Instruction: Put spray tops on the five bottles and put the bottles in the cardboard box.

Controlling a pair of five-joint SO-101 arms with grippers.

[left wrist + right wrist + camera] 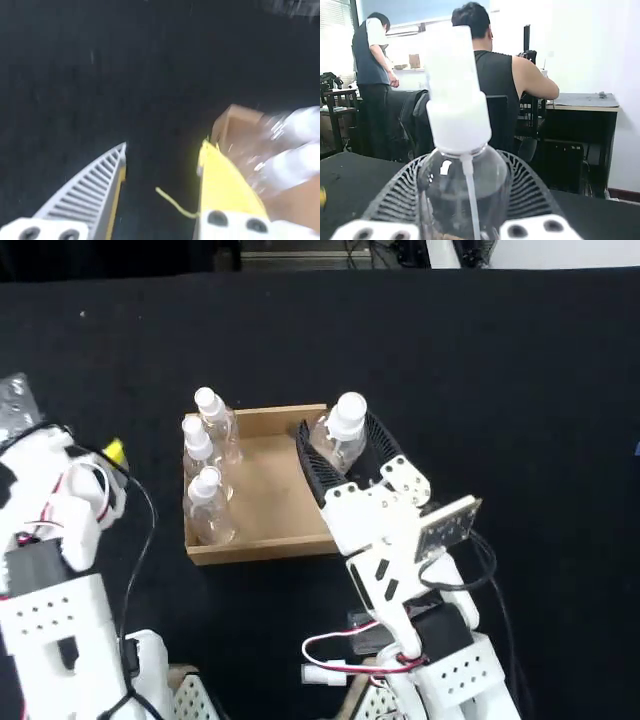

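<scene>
High view looks down on a black table (480, 360) where the cardboard box (262, 549) lies between the two arms. Three clear bottles with white spray tops stand upright in a row along the box's left wall: one at the far corner (214, 418), one just in front of it (200, 448) and one near the front (209, 506). The right gripper (338, 440) is closed partway around a fourth bottle (349, 418), its black ribbed fingers (318, 472) pressed against both sides of the clear body. This bottle is upright at the box's far right corner; whether it rests on the box floor cannot be told. In the right wrist view the same bottle (462, 187) fills the gap between the fingers, its white spray top (456, 100) on and the dip tube visible inside. In the left wrist view the left gripper (162, 150) hangs over bare table with its jaws part open and nothing between them, the box corner (235, 122) and blurred bottles (295, 150) beside it.
</scene>
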